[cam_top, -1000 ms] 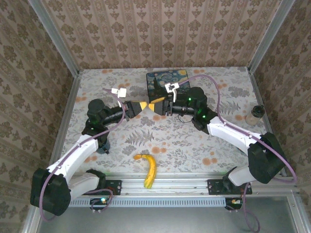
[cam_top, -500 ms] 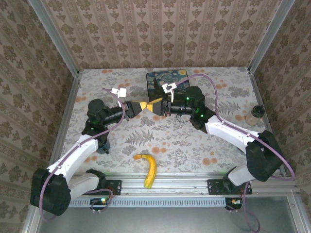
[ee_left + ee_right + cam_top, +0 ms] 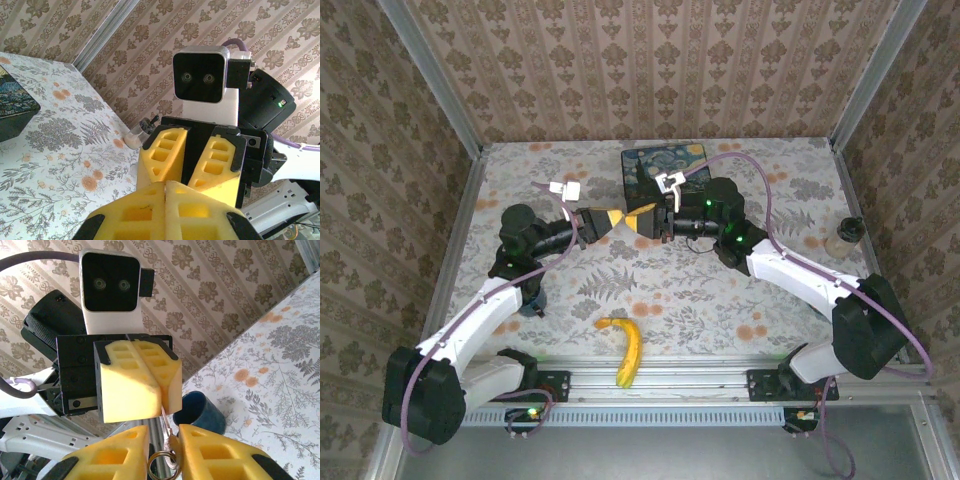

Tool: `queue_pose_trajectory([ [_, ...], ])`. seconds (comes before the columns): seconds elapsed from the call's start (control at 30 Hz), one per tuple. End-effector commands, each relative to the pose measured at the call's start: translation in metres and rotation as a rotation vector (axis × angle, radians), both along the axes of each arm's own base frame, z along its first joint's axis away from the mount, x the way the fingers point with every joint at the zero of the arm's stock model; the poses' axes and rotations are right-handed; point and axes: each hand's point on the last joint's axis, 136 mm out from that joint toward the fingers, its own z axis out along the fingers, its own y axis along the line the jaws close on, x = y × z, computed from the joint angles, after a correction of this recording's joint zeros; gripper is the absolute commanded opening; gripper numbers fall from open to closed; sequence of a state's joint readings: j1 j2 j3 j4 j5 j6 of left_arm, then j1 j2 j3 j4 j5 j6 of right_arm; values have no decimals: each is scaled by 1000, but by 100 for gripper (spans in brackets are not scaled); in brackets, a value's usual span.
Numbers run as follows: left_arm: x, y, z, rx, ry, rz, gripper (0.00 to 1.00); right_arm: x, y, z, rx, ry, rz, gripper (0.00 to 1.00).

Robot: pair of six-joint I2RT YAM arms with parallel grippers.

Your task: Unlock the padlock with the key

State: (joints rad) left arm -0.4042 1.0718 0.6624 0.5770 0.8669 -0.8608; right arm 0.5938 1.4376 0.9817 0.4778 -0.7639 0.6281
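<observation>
Over the tabletop (image 3: 700, 290), tip to tip: left pincer (image 3: 166, 187) pressed together on thin silvery piece (image 3: 166, 425); right pincer (image 3: 164, 432) slightly apart around its ring (image 3: 162, 454), grip impossible to tell.

arms: 2, left arm (image 3: 480, 315) and right arm (image 3: 800, 275)
grippers: 2, left gripper (image 3: 610, 218) and right gripper (image 3: 645, 215)
yellow fingers (image 3: 165, 155): 4, two per gripper
wrist cameras (image 3: 201, 75): 2
banana (image 3: 625, 350): 1
painted tin box (image 3: 650, 168): 1
small bottle (image 3: 844, 237): 1
blue cup (image 3: 200, 412): 1
metal ring (image 3: 161, 460): 1
</observation>
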Motion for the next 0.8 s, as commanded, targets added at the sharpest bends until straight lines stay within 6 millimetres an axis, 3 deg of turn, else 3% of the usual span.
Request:
queue_pose_trajectory([
  [0.0, -2, 4, 12, -19, -47, 11, 0, -9, -3, 6, 0, -25, 15, 21],
  [0.43, -1, 7, 12, -19, -46, 22, 0, -7, -5, 2, -19, -20, -5, 12],
  [0.77, -1, 7, 13, -21, -45, 25, 0, -4, -8, 1, -23, -15, -14, 0],
])
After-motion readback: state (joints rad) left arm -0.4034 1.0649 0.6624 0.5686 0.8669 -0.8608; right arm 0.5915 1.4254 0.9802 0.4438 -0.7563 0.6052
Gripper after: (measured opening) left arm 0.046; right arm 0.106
